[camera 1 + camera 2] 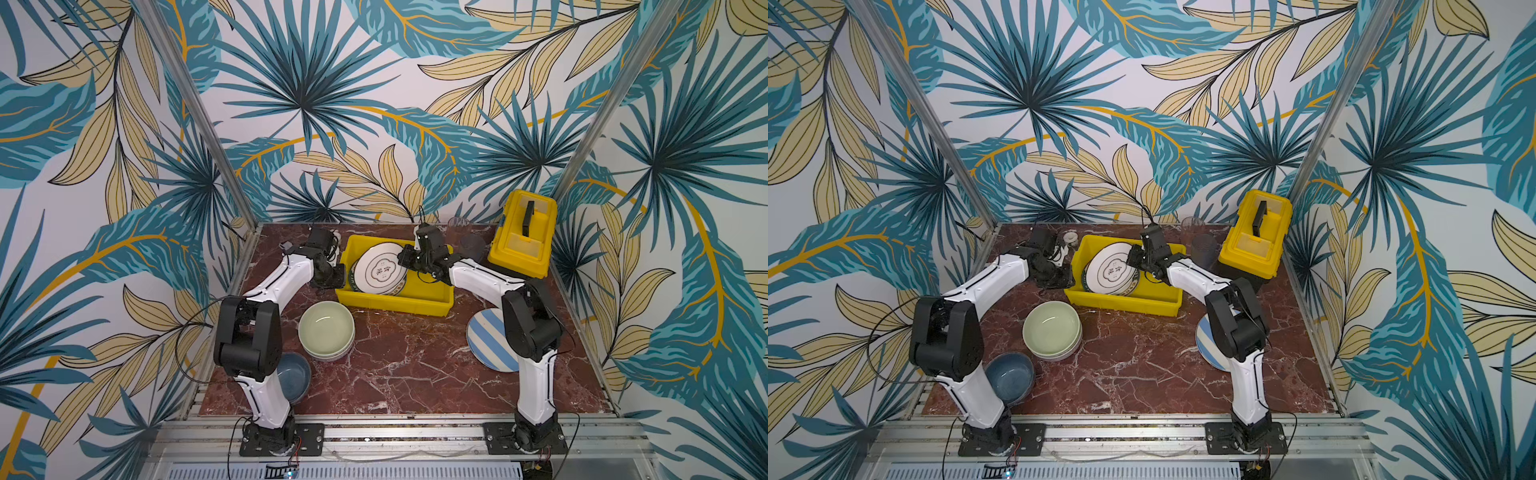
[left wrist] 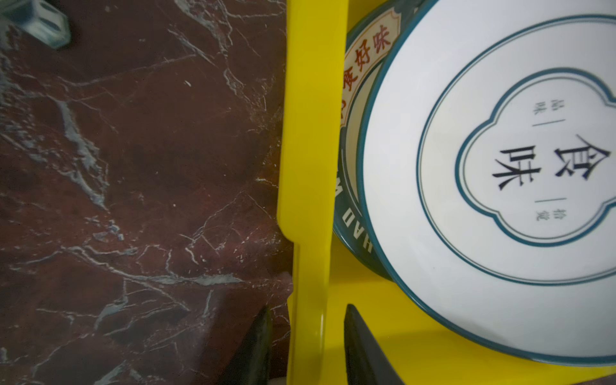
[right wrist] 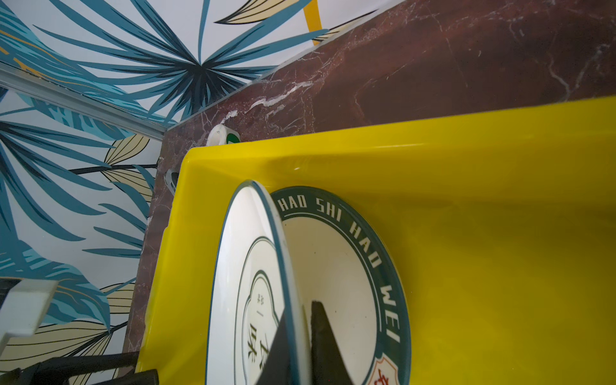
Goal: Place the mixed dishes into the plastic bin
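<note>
Right wrist: right tool [image 3: 300, 308] clamped on white plate [image 3: 240, 250] rim | left wrist alone: left tool [image 2: 306, 306] apart, straddling bin [image 2: 313, 116] wall

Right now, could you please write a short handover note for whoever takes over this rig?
Left claw: open, straddling the left-end wall of the shallow yellow plastic bin.
Right claw: shut on the rim of the white printed round plate, tilted over a green-rimmed plate lying in the bin.
Done: one plate binned.
Left: stacked pale green bowls, blue bowl, blue-and-cream striped plate, two clear plastic tumblers, all on the table.
</note>
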